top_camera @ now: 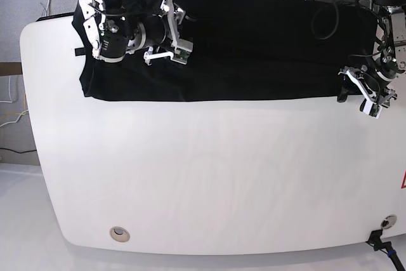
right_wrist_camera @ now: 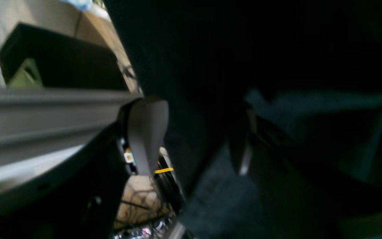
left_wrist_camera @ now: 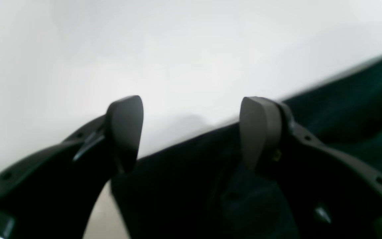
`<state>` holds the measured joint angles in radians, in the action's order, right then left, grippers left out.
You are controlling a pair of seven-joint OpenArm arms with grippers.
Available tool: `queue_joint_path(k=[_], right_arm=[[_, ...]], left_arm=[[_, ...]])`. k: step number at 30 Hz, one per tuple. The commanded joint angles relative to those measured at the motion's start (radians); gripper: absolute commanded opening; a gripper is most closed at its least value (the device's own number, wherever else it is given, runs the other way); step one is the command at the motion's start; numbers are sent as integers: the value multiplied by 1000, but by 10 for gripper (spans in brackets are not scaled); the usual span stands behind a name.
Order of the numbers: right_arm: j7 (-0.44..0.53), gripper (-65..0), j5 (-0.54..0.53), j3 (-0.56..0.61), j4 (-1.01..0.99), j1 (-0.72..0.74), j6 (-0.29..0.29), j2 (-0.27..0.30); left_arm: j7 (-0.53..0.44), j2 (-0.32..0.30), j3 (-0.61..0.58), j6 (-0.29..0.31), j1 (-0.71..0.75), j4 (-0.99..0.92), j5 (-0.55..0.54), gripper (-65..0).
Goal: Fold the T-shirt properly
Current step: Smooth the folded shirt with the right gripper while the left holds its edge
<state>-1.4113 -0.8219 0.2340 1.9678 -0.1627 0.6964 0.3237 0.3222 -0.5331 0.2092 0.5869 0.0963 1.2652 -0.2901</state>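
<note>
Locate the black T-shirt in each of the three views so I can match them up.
Left wrist: the T-shirt fills the lower right, its straight edge running diagonally against the white table.
Right wrist: dark cloth fills the centre and right, very close.
Base: a wide black band across the table's far side.
Shared landmark: the shirt's straight near edge on the white table.

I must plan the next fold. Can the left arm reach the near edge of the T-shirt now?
Probably yes. The left gripper is open, and the near edge of the T-shirt lies between its fingers on the white table, nothing in between.

Plain black T-shirt point(top_camera: 254, 49), white table point(top_camera: 203, 176)
</note>
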Motion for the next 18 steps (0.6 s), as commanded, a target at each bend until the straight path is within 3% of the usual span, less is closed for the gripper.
queue_joint_path(k=[1, 6, 9, 14, 18], right_arm=[[15, -346, -24, -8, 15, 24, 2, 35], [15, -346, 65, -130, 15, 124, 2, 73], [43, -346, 226, -138, 15, 193, 2, 65], [192, -346, 629, -120, 9, 186, 2, -57], [261, -347, 826, -109, -31, 142, 2, -166]], left_arm=[[-19, -22, 8, 0, -19, 12, -10, -243], [-19, -22, 8, 0, -23, 12, -10, -243], [-19, -22, -4, 0, -23, 14, -10, -243], [-19, -22, -35, 0, -23, 18, -10, -243], [-19, -22, -35, 0, -23, 18, -10, -243]])
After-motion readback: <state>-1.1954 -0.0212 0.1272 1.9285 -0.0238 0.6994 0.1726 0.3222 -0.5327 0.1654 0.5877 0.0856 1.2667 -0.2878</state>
